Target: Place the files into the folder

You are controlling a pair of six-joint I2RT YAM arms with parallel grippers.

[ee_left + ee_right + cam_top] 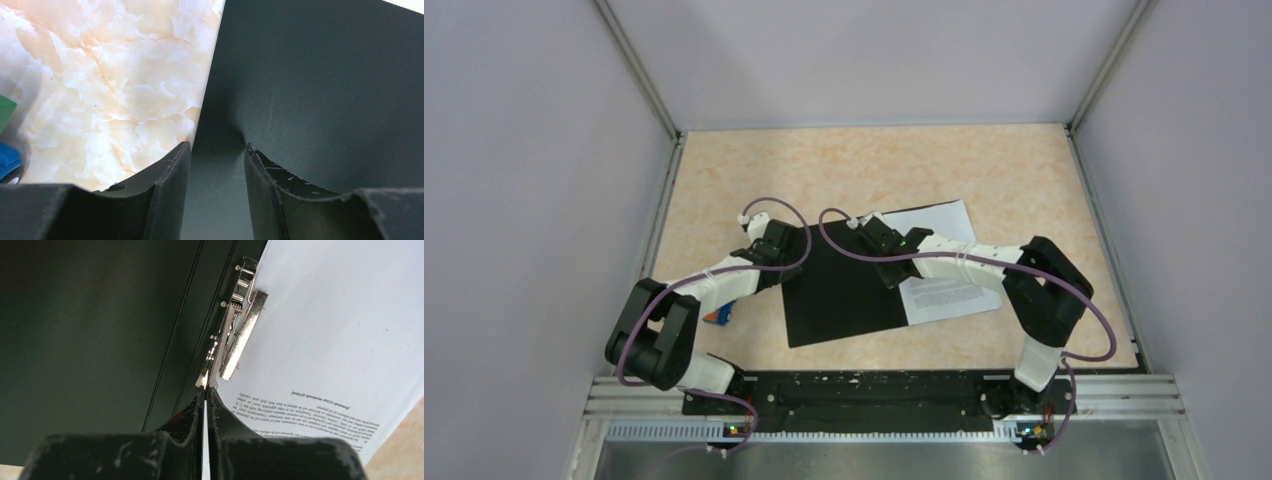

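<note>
The folder (844, 295) lies open on the table with its black inside up. The files (944, 292), white printed sheets, lie on its right half under the right arm. In the right wrist view the metal spine clip (239, 335) sits at the left edge of the files (330, 325). My right gripper (205, 389) is shut with its tips pinching the near end of the clip; it also shows in the top view (876, 232). My left gripper (217, 146) is open, low over the left edge of the black cover (320, 85); it also shows in the top view (786, 238).
A small orange-and-blue object (717, 316) lies on the marble table (874, 165) left of the folder, under the left arm; its blue part shows at the left wrist view's edge (7, 161). Grey walls enclose the table on three sides.
</note>
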